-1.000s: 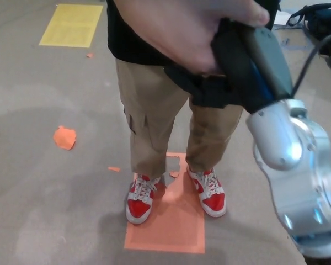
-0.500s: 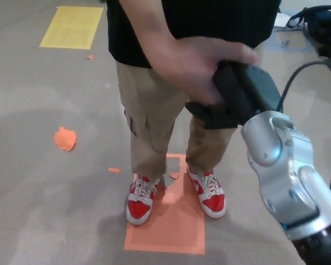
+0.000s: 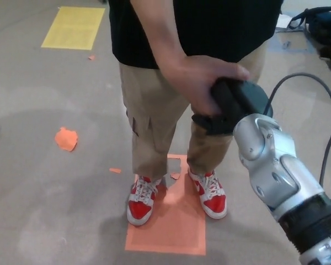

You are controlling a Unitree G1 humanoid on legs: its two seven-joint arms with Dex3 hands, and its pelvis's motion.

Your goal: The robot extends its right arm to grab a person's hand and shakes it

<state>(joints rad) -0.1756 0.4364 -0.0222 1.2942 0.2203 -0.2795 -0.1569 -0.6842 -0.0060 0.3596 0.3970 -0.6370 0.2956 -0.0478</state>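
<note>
Person's hand (image 3: pixel 201 83) and the robot's right hand (image 3: pixel 231 106) sit lower in view than a second ago, the silver forearm (image 3: pixel 276 171) shifted left and slightly down. Black fingers (image 3: pixel 212 122) close on the palm from beneath, above the orange floor patch (image 3: pixel 171 221)

Robot's black thick-fingered right hand (image 3: pixel 230 105) on a silver jointed metal forearm (image 3: pixel 273 165) with ribbed black cuff (image 3: pixel 311 218) and thin black looping cable (image 3: pixel 325 110).
</note>
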